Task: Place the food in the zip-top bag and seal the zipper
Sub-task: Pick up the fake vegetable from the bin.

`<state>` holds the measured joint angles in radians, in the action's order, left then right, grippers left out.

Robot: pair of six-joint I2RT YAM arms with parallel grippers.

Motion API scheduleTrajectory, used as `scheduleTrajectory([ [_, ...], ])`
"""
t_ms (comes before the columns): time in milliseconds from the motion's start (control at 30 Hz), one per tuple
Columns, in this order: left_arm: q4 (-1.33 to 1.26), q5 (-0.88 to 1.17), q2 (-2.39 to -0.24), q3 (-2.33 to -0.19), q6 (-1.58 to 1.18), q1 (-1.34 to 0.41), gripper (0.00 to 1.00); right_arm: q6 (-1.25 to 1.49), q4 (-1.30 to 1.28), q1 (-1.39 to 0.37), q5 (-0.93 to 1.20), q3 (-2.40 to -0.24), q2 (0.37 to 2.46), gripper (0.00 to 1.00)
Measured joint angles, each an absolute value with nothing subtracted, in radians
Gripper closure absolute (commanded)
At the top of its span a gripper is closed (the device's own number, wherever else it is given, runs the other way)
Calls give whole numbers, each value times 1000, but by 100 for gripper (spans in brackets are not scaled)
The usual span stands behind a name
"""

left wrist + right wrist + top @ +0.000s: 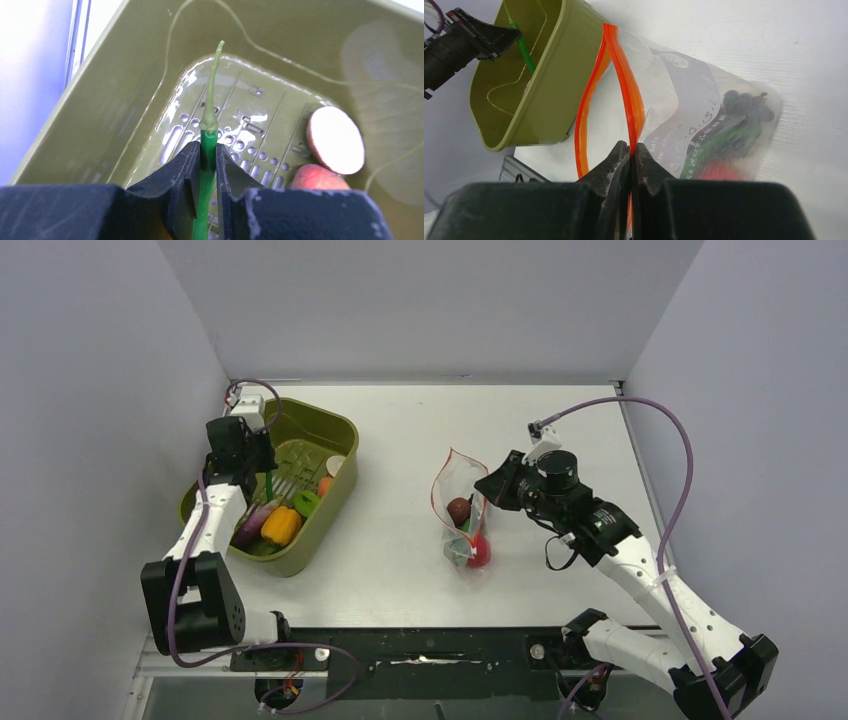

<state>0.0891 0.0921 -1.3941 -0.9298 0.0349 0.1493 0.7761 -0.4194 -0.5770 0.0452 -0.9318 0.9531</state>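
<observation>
The left pincer (208,150) is pressed onto a thin green stem (210,107) (bean or stalk, hard to say which). It holds the stem upright inside the tub (322,525). In the top view the tub sits at 9 o'clock from the bag (450,480), well apart from it on the desk (400,440). Also in the tub are a yellow-orange piece (281,525), a lime piece (306,503), a purple one (250,523), an orange-red one (320,177) and a pale cut disc (335,140).

The right pincer (631,150) pinches one lip of the zipper (621,70). The other lip bows away, so the mouth gapes toward 9 o'clock. The bag lies on the desk with a brown round (459,508), a red round (479,552), dark grapes (744,107) and green bits (724,137) toward its 6 o'clock end.
</observation>
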Motion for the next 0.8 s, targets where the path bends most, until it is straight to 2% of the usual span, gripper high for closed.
scheduleTrajectory([
  [433,-41,179,-1157,-899,-72,145,97,803,-403,-584,46,-933,1011,100],
  [800,-155,391,-1097,-886,-244,130,99,850,-392,-584,49,-957,1033,100],
])
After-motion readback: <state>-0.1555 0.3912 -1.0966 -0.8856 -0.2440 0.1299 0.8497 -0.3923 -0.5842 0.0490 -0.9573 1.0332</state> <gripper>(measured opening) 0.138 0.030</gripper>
